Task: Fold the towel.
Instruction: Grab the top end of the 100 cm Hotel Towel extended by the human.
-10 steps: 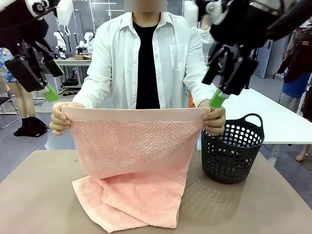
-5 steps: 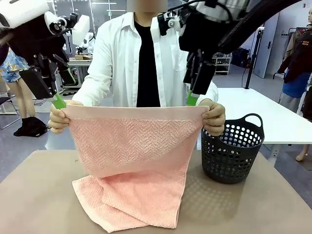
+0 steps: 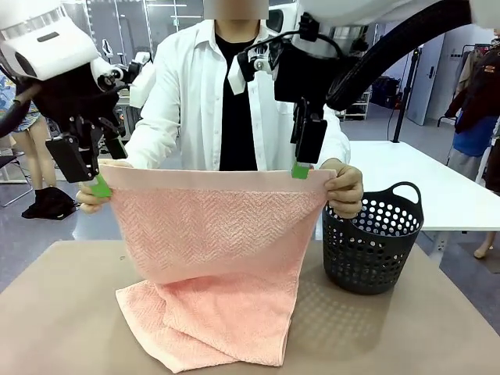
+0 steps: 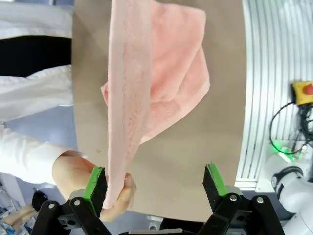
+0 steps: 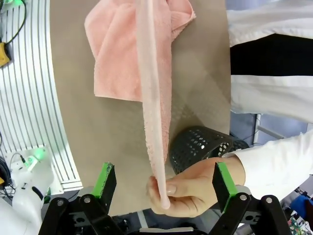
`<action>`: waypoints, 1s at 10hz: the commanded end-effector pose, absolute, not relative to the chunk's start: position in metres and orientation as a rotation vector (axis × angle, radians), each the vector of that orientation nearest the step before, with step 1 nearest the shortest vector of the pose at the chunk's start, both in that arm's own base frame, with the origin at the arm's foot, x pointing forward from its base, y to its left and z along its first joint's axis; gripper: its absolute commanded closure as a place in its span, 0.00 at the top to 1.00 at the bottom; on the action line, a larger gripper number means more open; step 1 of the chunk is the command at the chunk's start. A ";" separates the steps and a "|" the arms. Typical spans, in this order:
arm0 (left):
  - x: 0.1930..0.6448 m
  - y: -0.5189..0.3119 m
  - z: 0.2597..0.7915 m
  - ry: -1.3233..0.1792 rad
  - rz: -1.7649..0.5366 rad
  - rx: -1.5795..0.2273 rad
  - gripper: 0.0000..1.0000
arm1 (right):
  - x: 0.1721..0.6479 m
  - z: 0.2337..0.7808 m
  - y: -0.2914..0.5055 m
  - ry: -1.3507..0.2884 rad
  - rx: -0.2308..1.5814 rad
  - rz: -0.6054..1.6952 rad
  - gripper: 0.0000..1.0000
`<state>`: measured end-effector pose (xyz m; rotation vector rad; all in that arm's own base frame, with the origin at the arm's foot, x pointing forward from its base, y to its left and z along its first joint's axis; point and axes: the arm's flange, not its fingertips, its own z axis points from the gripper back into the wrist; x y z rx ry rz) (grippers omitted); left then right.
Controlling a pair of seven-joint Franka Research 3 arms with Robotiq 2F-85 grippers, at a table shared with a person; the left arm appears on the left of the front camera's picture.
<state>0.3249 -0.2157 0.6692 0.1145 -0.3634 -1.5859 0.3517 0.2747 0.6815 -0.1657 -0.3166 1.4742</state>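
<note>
A person at the far side holds the salmon-pink towel (image 3: 219, 226) stretched by its two top corners, and its lower part lies bunched on the table. My left gripper (image 3: 94, 182) is open at the towel's top left corner, beside the person's hand (image 3: 87, 201). In the left wrist view the towel's edge (image 4: 120, 122) hangs by one finger of the left gripper (image 4: 155, 181), close to that hand (image 4: 85, 182). My right gripper (image 3: 301, 167) is open just above the top right corner. In the right wrist view the towel corner (image 5: 154, 147) and the person's hand (image 5: 195, 188) lie between the open fingers of the right gripper (image 5: 164, 180).
A black perforated basket (image 3: 372, 242) with a handle stands on the right of the brown table (image 3: 55, 312), just below the person's right-side hand (image 3: 344, 191). Bare table surface lies to the left of and in front of the towel.
Both grippers have come down and inward to the towel's top corners; the right one swung left from above the basket side. The person keeps holding the towel still.
</note>
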 end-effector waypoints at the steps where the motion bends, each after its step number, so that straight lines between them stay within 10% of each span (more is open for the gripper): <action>1: 0.335 -0.211 0.655 -0.370 -1.606 0.117 1.00 | 0.356 0.672 0.284 -0.296 -0.199 1.445 1.00; 8: 0.356 -0.209 0.612 -0.312 -1.572 0.070 0.93 | 0.367 0.625 0.286 -0.206 -0.158 1.445 1.00; 9: 0.356 -0.207 0.611 -0.340 -1.568 0.037 0.40 | 0.366 0.623 0.284 -0.220 -0.151 1.447 0.56; 10: 0.356 -0.208 0.610 -0.349 -1.568 0.041 0.33 | 0.365 0.622 0.283 -0.222 -0.162 1.449 0.43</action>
